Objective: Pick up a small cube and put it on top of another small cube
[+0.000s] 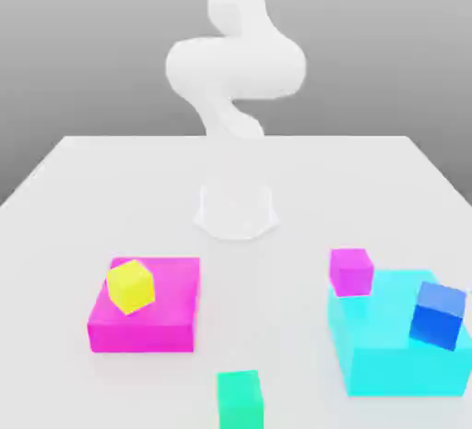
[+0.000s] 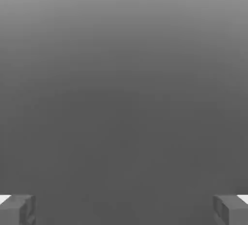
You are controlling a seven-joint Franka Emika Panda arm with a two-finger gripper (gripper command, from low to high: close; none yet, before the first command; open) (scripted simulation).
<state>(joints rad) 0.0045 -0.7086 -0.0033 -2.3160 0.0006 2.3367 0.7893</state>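
Note:
The small green cube (image 1: 241,399) rests on the white table (image 1: 74,196) near its front edge, in the middle. The small magenta cube (image 1: 350,270) sits further back toward the exterior view's right, touching the back left corner of a cyan block (image 1: 392,349). In the hand view my gripper (image 2: 124,209) is open, its two grey fingertips (image 2: 19,209) wide apart with nothing between them, against a plain grey background. The white arm (image 1: 235,67) rises folded at the back of the table, far from both cubes.
A large flat magenta block (image 1: 147,312) lies at the front left with a yellow cube (image 1: 129,286) on top. The large cyan block at the front right carries a blue cube (image 1: 437,315). The arm's round base (image 1: 236,208) stands mid-table.

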